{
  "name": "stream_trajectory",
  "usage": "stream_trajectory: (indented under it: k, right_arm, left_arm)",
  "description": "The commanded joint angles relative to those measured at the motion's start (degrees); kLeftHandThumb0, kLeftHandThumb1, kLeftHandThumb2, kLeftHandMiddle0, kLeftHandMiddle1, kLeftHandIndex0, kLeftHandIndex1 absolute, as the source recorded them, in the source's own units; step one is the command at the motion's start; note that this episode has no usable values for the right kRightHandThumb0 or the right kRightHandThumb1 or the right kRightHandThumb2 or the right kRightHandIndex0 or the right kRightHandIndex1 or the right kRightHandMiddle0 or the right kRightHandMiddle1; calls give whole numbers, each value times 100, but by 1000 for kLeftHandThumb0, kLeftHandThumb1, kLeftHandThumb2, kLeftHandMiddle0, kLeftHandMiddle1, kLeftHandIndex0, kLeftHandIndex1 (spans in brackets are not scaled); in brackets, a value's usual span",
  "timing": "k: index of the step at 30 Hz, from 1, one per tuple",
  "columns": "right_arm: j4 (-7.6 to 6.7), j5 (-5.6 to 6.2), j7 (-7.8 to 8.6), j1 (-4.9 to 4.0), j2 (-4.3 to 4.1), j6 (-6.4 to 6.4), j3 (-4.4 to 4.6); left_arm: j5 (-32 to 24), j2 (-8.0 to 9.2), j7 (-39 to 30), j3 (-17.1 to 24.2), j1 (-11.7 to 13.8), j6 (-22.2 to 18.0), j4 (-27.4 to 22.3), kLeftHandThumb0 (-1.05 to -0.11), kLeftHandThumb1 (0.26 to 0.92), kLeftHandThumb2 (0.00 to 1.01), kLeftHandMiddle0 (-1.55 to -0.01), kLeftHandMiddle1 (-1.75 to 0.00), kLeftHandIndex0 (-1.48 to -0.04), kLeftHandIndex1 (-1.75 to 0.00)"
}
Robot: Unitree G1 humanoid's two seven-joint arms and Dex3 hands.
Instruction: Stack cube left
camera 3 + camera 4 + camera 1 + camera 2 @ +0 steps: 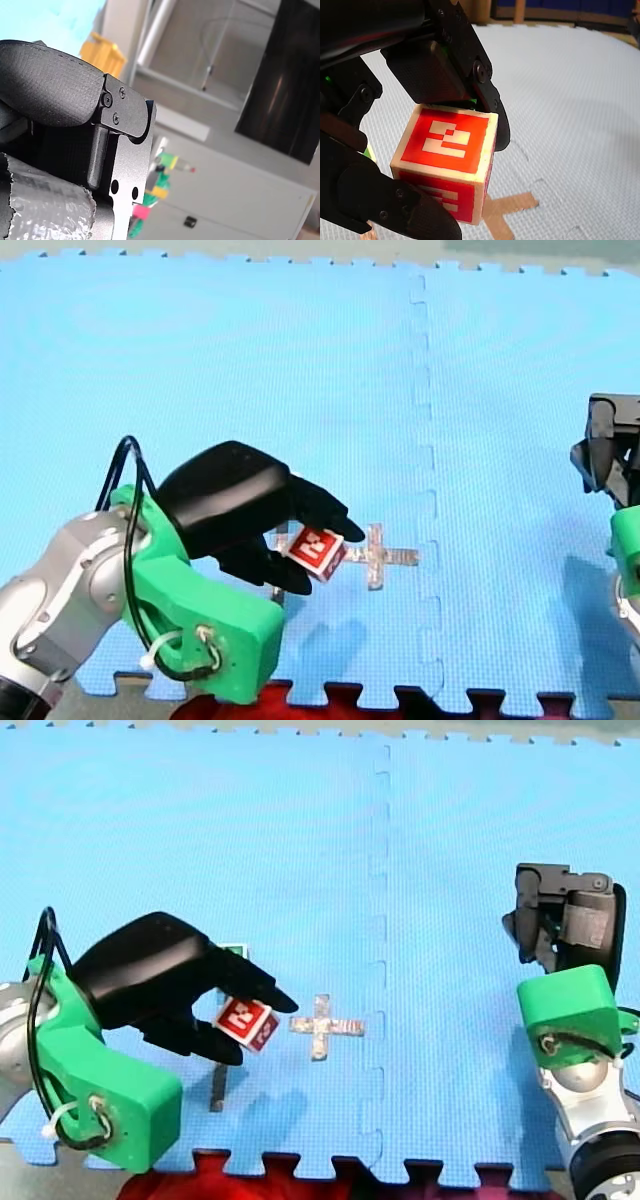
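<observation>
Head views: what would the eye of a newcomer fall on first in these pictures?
First, the black left hand at the lower left of the blue foam mat, gripping a red cube with a white pattern, held tilted. Just beside the cube, a grey tape cross is stuck on the mat. The right hand is at the mat's right edge and holds nothing.

Red cube, pale-edged with white marker patterns on its faces, is held tilted in the left hand, near left. A green cube sits just beyond, mostly hidden.
</observation>
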Motion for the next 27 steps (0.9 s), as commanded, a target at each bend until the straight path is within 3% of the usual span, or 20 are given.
stream_trajectory:
  k: [1,7,11,16,27]
  right_arm:
    - [38,-28,-102,-20,-42,61,33]
    - [92,-84,-273,-54,-14,162,125]
    - [130,-26,-247,-75,28,153,138]
    - [127,30,-245,-101,35,170,128]
    - [83,-119,-508,-122,49,228,197]
  left_arm:
    - [-1,-63,-89,21,-121,188,-198,-438,804,0,-922,-1746,-1294,-12]
    - [339,-295,-445,-208,-562,856,-359,-438,800,0,-914,-1746,-1291,-9]
    - [496,-357,-482,-309,-872,988,-129,-454,801,1,-906,-1746,-1285,-5]
    - [770,-565,69,-589,-1068,755,853,-472,804,2,-908,-1746,-1281,-2]
    - [1000,-757,1180,-834,-1427,-22,2442,-469,807,3,-936,-1746,-1275,0]
